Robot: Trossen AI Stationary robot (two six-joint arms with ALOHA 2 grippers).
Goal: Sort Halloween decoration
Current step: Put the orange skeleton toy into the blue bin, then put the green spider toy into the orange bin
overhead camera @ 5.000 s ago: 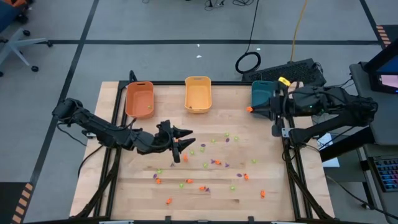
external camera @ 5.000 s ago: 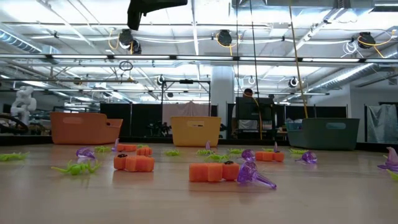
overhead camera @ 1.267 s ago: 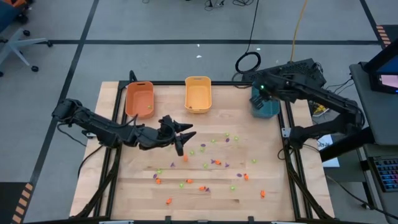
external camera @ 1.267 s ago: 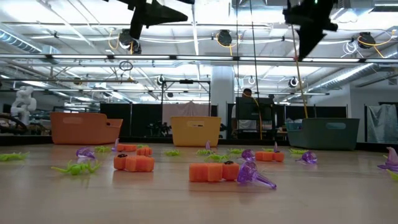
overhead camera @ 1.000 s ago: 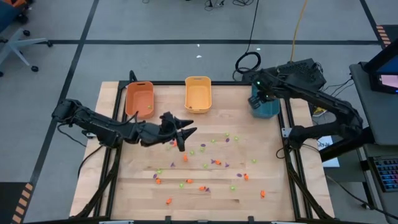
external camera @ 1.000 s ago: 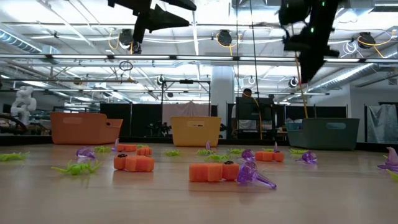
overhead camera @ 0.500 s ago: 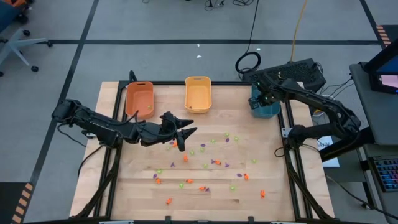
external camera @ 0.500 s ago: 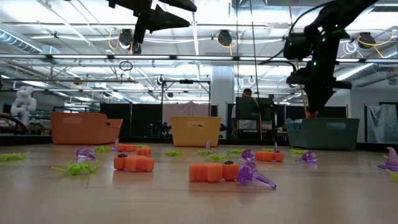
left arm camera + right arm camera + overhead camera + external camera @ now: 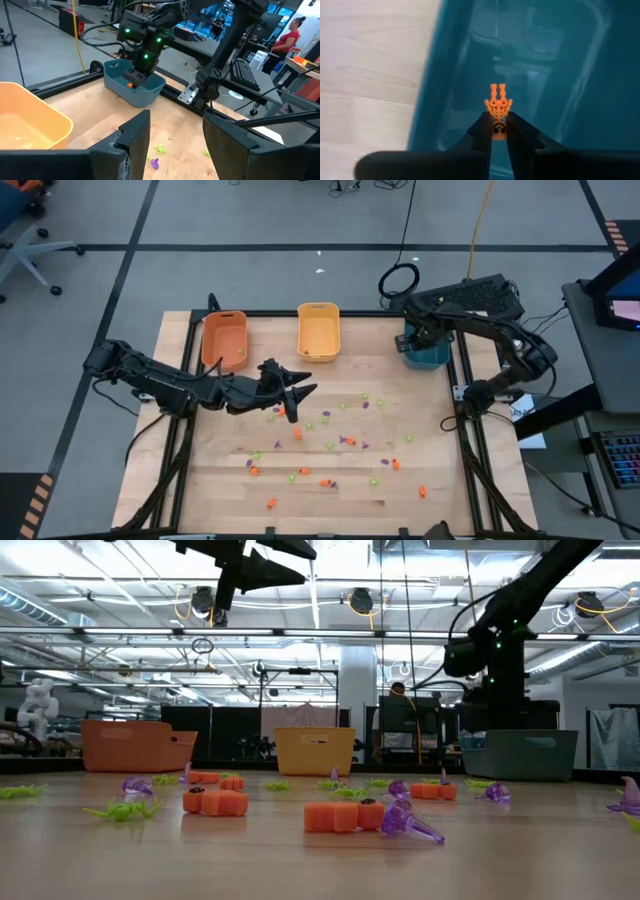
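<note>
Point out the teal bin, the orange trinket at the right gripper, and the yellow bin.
teal bin point(image 9: 570, 75): right wrist view, on its inner wall.
orange trinket point(image 9: 497, 106): right wrist view, on its body above the fingertips.
right gripper point(image 9: 497, 131): right wrist view, midway between the fingertips.
yellow bin point(image 9: 318, 332): high view, on its floor.

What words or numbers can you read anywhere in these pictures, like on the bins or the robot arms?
None can be read.
The orange bin, yellow bin and teal bin look plain, with no labels showing.
The keyboard beside the table has keys too small to read.
The arms show only green lights, no writing.
</note>
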